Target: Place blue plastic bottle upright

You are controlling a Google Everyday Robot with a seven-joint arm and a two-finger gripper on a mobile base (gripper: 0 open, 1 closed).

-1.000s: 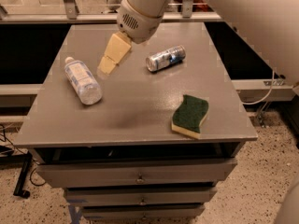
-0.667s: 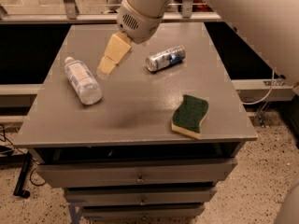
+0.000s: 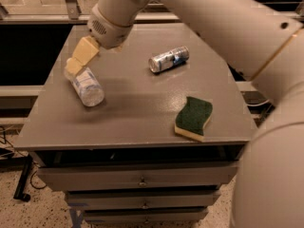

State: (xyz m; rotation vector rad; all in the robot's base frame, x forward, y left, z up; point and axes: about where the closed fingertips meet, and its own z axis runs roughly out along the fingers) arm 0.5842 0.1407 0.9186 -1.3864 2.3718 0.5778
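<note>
Item one, blue plastic bottle (image 3: 87, 86): I see it lying on its side at the left of the grey table (image 3: 137, 109), left of centre in the frame, its wide clear end pointing toward the lower right and its pale label facing up. Its upper-left end is covered from my view. Item two, gripper (image 3: 73, 67): tan in colour, angled down to the lower left from the cream wrist, its tip over the bottle's upper-left end; I cannot tell whether it is clenched, released or touching the bottle. Item three, arm (image 3: 213, 18): cream, running from the right edge across the top of the frame. Item four, can (image 3: 168, 59): silver and blue, on its side, upper centre of the table, well apart from the bottle. Item five, sponge (image 3: 194, 118): green top, yellow underside, flat near the table's front right. Item six, drawers (image 3: 140, 177): below the tabletop.
</note>
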